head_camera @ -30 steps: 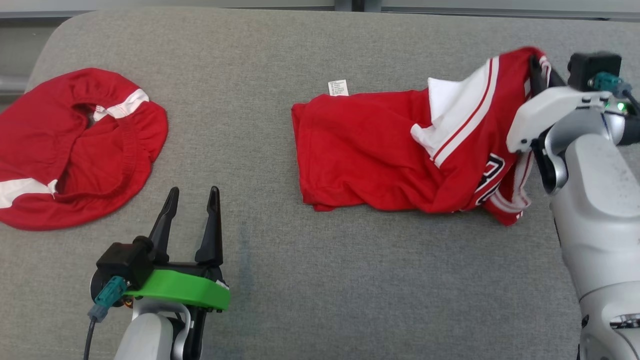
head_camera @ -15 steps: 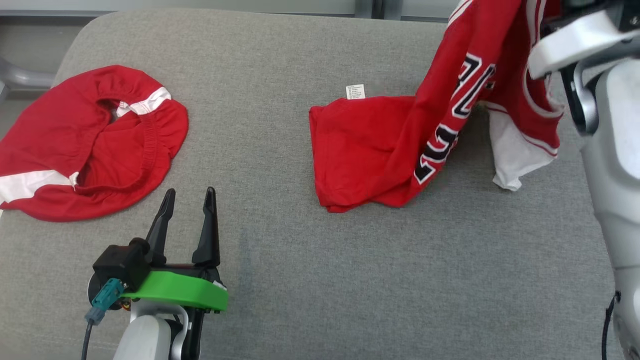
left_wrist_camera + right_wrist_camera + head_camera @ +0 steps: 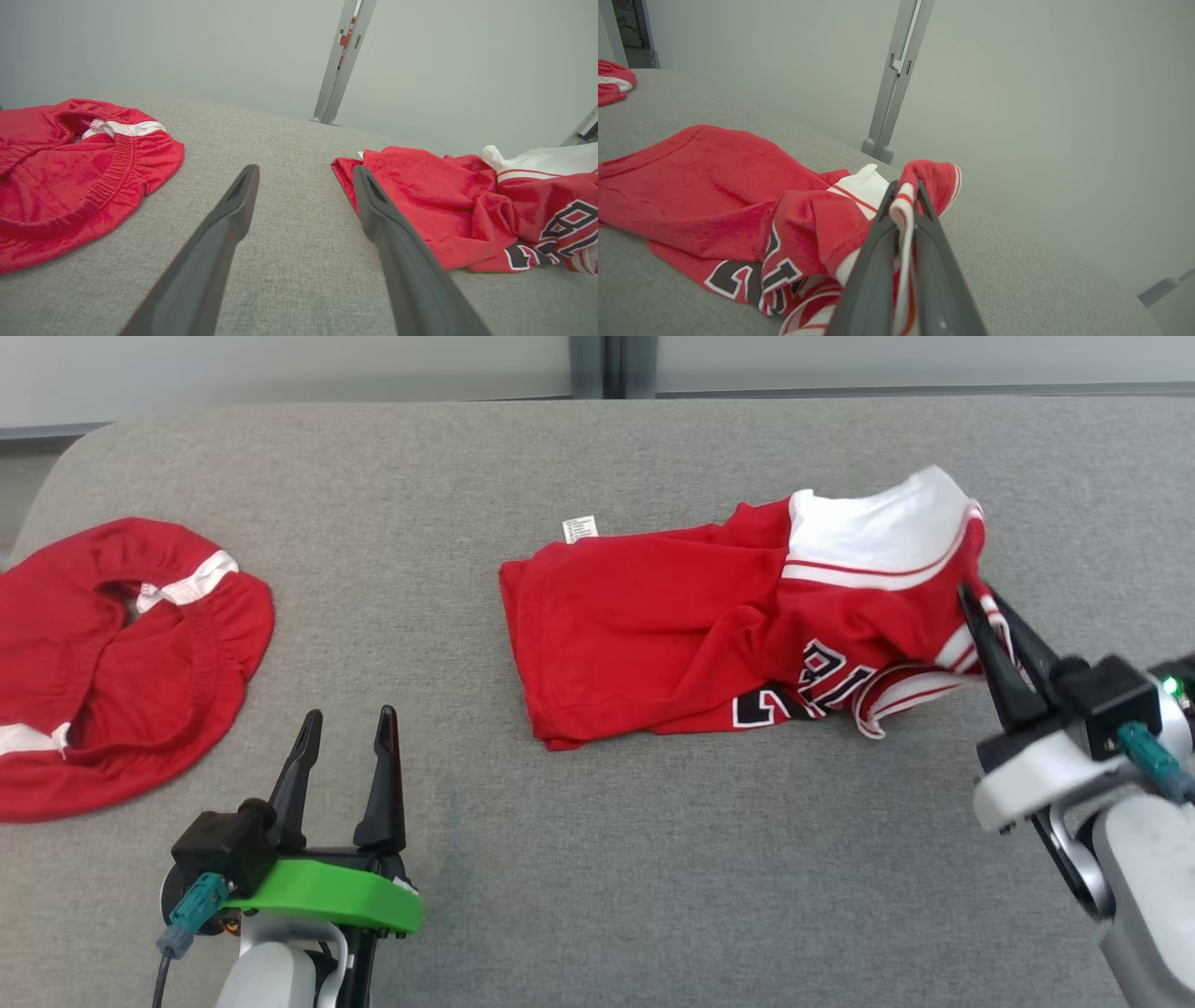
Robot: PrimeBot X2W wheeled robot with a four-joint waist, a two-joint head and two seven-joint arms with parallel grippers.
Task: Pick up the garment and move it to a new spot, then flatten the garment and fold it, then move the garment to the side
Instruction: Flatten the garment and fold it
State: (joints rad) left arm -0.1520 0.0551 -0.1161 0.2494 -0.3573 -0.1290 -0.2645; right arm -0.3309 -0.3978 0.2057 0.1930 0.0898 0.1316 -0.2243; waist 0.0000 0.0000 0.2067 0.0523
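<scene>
The garment [image 3: 653, 625] is a red jersey with white trim and dark lettering, lying crumpled on the grey padded surface [image 3: 653, 877] right of centre. My right gripper [image 3: 971, 593] is shut on its striped white-and-red edge at the garment's right end; the right wrist view shows that edge [image 3: 903, 210] pinched between the fingers, with the rest of the garment [image 3: 714, 186] spread out to the left. Near the front left my left gripper [image 3: 345, 723] stands open and empty, apart from the garment [image 3: 420, 196], with its fingers pointing away over bare surface.
A second red piece of clothing [image 3: 112, 653] with white stripes and an elastic waistband lies at the far left. The surface's rounded back edge meets a pale wall with a metal post [image 3: 341, 60]. Bare grey surface stretches along the front.
Half a second ago my right gripper held the garment's end high in the air; it has come down and the garment lies low again, lettering up. The head camera has shifted too.
</scene>
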